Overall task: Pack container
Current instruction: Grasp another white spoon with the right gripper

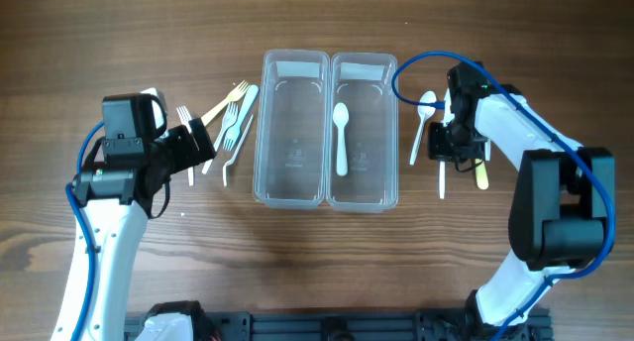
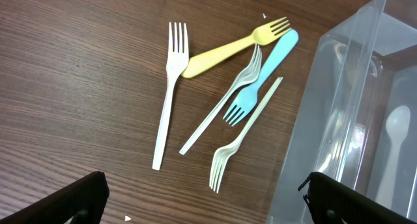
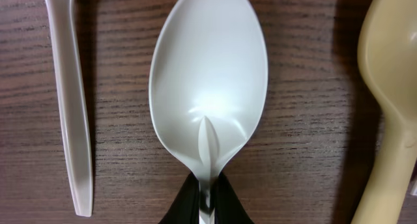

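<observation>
Two clear containers stand side by side mid-table. The left one (image 1: 290,128) is empty and its wall shows in the left wrist view (image 2: 339,107). The right one (image 1: 364,187) holds a white spoon (image 1: 341,133). My right gripper (image 1: 451,148) is shut on the neck of another white spoon (image 3: 208,81), bowl up, just right of the containers; its fingertips (image 3: 207,201) pinch the neck. My left gripper (image 1: 198,143) is open and empty (image 2: 208,208) over the forks: a white fork (image 2: 171,87), yellow fork (image 2: 228,48), blue fork (image 2: 260,77) and two more pale forks (image 2: 241,136).
A loose white spoon (image 1: 423,123) lies between the right container and my right gripper; its handle shows in the right wrist view (image 3: 68,100). A beige spoon (image 1: 481,172) lies right of the held spoon and also shows there (image 3: 391,87). Wooden table all round.
</observation>
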`<state>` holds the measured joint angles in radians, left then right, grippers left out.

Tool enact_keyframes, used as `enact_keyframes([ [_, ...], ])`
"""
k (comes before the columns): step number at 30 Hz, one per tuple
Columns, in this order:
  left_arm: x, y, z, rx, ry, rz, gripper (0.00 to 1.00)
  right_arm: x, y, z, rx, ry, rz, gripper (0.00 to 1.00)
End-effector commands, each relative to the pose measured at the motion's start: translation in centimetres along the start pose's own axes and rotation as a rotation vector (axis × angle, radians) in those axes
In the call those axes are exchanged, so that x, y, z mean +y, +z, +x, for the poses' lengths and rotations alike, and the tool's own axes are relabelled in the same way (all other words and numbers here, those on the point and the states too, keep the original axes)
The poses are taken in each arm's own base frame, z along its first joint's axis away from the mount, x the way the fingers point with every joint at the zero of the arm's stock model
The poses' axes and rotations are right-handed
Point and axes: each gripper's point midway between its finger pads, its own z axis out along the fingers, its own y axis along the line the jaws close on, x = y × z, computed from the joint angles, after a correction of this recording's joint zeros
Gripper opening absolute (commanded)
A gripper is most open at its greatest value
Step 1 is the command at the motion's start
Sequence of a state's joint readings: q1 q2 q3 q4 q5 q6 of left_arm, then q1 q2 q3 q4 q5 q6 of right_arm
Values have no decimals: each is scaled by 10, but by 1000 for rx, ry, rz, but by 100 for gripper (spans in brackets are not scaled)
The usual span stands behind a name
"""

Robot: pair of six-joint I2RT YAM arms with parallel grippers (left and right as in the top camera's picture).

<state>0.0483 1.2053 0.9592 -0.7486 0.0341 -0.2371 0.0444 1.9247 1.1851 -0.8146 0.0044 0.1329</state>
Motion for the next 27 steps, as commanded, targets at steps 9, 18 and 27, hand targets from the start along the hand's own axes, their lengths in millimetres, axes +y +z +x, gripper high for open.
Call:
enact_keyframes([
  [9,0,-4,-8,-22,15,1,100,70,-188,-25,-461,-92,-228,4],
  [18,0,-4,-8,-22,16,1,100,147,-147,-16,-372,-111,-285,4],
  [27,0,-4,-8,-22,16,1,100,183,-97,-19,-304,-208,-268,34],
])
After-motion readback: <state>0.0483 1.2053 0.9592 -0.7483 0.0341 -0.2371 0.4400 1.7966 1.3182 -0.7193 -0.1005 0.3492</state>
